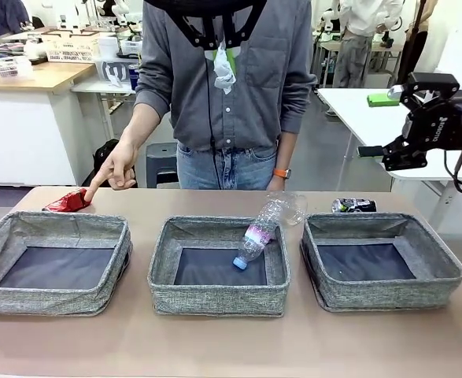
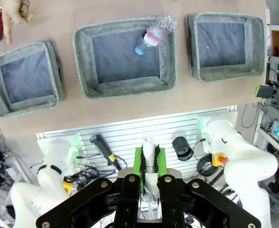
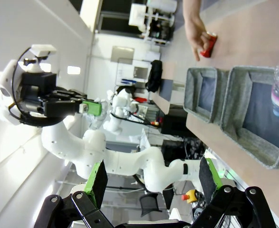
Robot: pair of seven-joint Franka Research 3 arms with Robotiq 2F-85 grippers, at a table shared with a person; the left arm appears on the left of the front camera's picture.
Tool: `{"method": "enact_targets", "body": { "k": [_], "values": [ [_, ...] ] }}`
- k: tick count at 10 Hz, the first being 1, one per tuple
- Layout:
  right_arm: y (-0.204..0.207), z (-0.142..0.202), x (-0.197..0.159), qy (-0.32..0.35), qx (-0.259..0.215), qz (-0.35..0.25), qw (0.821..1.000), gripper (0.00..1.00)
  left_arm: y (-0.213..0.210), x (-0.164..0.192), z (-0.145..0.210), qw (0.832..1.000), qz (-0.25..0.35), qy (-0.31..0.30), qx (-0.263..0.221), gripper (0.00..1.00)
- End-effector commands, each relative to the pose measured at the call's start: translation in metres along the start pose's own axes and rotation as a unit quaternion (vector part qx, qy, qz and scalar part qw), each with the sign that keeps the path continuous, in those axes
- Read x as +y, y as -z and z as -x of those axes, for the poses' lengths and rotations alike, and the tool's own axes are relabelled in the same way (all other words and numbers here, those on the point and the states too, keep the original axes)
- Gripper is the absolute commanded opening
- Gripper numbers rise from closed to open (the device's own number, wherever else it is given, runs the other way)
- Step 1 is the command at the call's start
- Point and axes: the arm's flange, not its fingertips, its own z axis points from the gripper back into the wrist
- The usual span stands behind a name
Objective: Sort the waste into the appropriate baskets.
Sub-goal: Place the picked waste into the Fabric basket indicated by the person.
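High above table (image 1: 309,346), robot's side: left claw (image 2: 149,154) clamped on paper ball (image 1: 225,71); right claw (image 3: 151,178) apart, idle. Carry step, seemingly. Next: choose among baskets (image 1: 215,298), lower, release inside walls.

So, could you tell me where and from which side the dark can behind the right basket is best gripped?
Around the middle of its body, from straight above. The dark can lies on its side, lengthwise left to right, close behind the far wall of the right basket, which blocks a low approach from the near side. Probably set the jaws front and back.
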Motion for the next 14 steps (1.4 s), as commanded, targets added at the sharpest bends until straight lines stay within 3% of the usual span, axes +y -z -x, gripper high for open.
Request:
{"method": "enact_targets", "body": {
  "k": [1,4,5,7,8,10,11,13,14],
  "values": [
    [0.002,-0.002,0.003,0.005,-0.004,-0.01,1.0,1.0,-0.001,0.002,0.003,1.0,-0.011,0.009,-0.007,0.11],
    [0.002,-0.002,0.003,0.005,-0.004,-0.01,1.0,1.0,0.0,0.0,0.0,1.0,0.0,0.0,0.0,0.11],
    [0.002,-0.002,0.003,0.005,-0.004,-0.01,1.0,1.0,0.025,0.027,0.0,1.0,0.0,0.012,-0.023,0.11],
    [0.002,-0.002,0.003,0.005,-0.004,-0.01,1.0,1.0,0.096,0.115,0.022,0.994,-0.014,-0.098,-0.042,0.11],
    [0.002,-0.002,0.003,0.005,-0.004,-0.01,1.0,1.0,0.125,0.159,0.039,0.979,-0.037,-0.187,-0.067,0.11],
    [0.002,-0.002,0.003,0.005,-0.004,-0.01,1.0,1.0,0.163,0.238,0.069,0.951,-0.046,-0.29,-0.096,0.11],
    [0.002,-0.002,0.003,0.005,-0.004,-0.01,1.0,1.0,0.184,0.274,0.074,0.938,-0.037,-0.333,-0.087,0.11],
    [0.002,-0.002,0.003,0.005,-0.004,-0.01,1.0,1.0,0.22,0.316,0.074,0.92,-0.023,-0.384,-0.071,0.11],
    [0.002,-0.002,0.003,0.005,-0.004,-0.01,1.0,1.0,0.236,0.333,0.073,0.908,-0.051,-0.411,-0.061,0.11]
  ]
}}
